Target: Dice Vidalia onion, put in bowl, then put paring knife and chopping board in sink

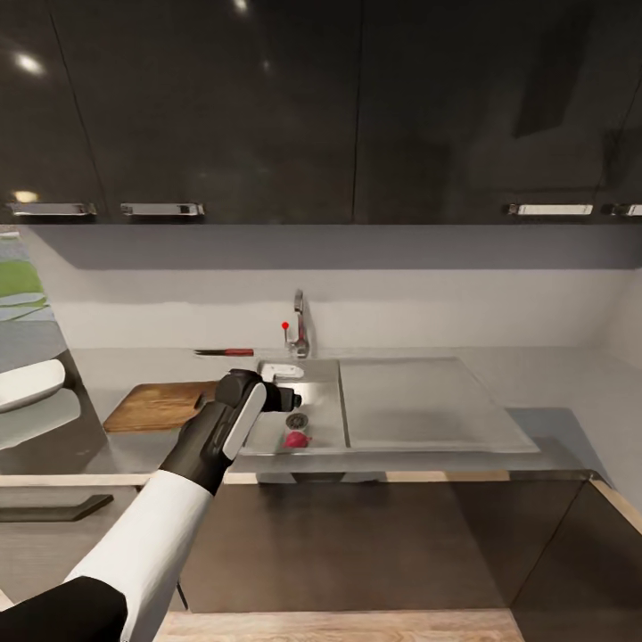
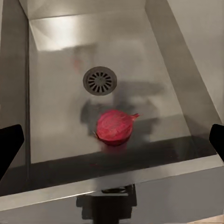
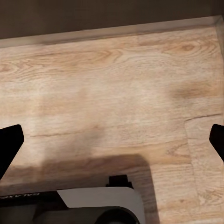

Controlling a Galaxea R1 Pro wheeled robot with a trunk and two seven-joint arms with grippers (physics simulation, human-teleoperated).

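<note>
Red onion [image 2: 115, 127] sits in the sink [image 2: 56, 51] right under my left claw [image 2: 112, 140], which is wide open.

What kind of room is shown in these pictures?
Most likely a kitchen: a sink with a chrome tap, a wooden chopping board on the grey countertop, and glossy black upper cabinets.

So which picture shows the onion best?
The left wrist view: the onion lies big and clear on the sink floor near the drain. The head view shows it small, beside the left arm.
</note>
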